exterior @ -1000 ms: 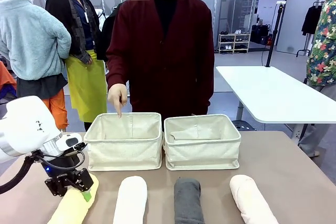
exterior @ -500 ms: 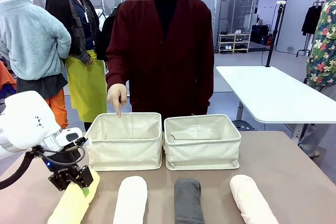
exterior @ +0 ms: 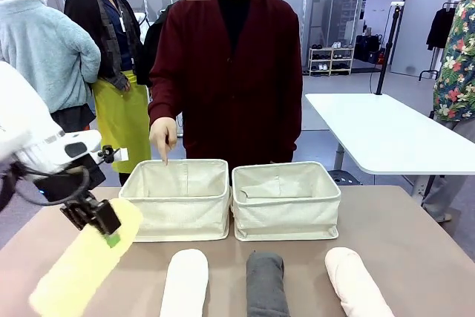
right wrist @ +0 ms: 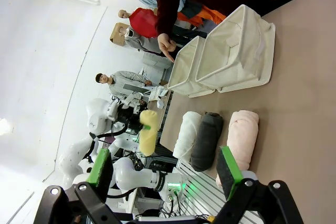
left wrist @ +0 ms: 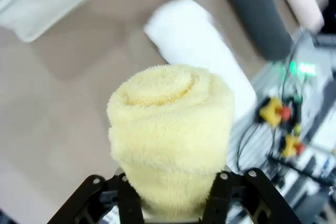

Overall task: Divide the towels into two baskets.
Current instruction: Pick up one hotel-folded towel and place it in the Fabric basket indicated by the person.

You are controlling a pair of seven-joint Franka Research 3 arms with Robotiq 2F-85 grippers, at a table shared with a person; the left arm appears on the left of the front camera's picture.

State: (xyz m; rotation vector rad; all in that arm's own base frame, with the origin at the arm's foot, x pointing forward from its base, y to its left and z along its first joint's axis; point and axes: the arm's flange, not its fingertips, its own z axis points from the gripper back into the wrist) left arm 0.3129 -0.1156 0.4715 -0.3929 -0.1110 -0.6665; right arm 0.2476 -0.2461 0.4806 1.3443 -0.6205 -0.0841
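Our left fingers (left wrist: pixel 216 205) clamp the pale yellow rolled terry towel (left wrist: pixel 170 129) above the tabletop (exterior: pixel 415 250); our right fingers (right wrist: pixel 229 166) stand wide apart, holding nothing

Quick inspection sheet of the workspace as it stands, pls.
Surface: brown table, carries the baskets and three towels.
Job's things: yellow towel held in the air; white towel, dark grey towel and pink towel lie in a row; left basket and right basket look empty.
Clutter: nothing seen.
Grippers: left gripper shut on the yellow towel; right gripper open.
Cables: cables off the table's near edge.
Surroundings: person's hand points into the left basket; white table behind.
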